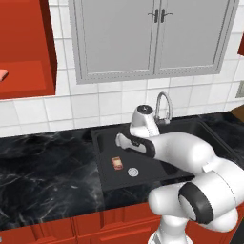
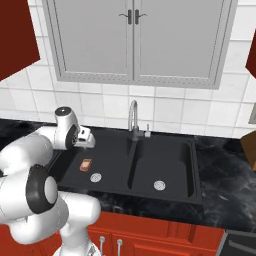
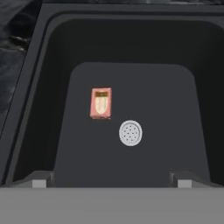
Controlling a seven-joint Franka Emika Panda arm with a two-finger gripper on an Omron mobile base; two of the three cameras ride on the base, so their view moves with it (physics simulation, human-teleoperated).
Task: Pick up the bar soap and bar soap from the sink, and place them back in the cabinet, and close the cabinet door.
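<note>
One bar soap (image 3: 100,103) lies in the sink (image 3: 39,87), below the gripper (image 3: 112,179), whose fingers are spread wide.

Glossy white rounded arm (image 1: 190,157) segments, black joint rings, small dark fingers (image 3: 39,178).

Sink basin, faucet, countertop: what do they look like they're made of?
Sink: matte black, no glare, perhaps composite or coated metal; can't tell which. Faucet: polished silver metal, going by its bright sheen. Countertop: glossy black stone with white veining, likely marble. All rendered, so this is judged by look alone.
</note>
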